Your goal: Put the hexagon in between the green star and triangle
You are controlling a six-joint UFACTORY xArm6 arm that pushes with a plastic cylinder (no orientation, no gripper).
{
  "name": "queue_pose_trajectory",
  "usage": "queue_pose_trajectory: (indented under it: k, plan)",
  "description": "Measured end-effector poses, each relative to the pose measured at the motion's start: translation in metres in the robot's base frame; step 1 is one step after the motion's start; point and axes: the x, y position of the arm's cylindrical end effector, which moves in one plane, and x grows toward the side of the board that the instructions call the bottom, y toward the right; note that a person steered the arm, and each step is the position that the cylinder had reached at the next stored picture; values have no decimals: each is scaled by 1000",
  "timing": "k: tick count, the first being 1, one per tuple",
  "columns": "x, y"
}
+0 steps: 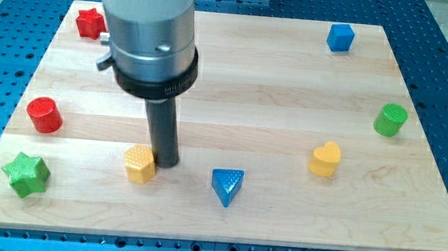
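The yellow hexagon (139,163) lies at the lower left of the wooden board. My tip (165,164) rests right against its right side. The green star (26,174) sits near the board's lower left corner, left of the hexagon. The blue triangle (227,186) lies to the right of the hexagon, slightly lower. The hexagon is between the star and the triangle, closer to the triangle.
A red cylinder (44,115) is at the left edge and a red star (90,23) at the top left. A blue cube (340,37) is at the top right, a green cylinder (390,120) at the right edge, a yellow heart-like block (325,159) right of centre.
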Motion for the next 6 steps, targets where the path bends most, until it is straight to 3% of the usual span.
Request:
queue_pose_trajectory:
  k: [2,5,6]
  plan:
    - [-40,-37]
    - [15,-22]
    - [-53,-22]
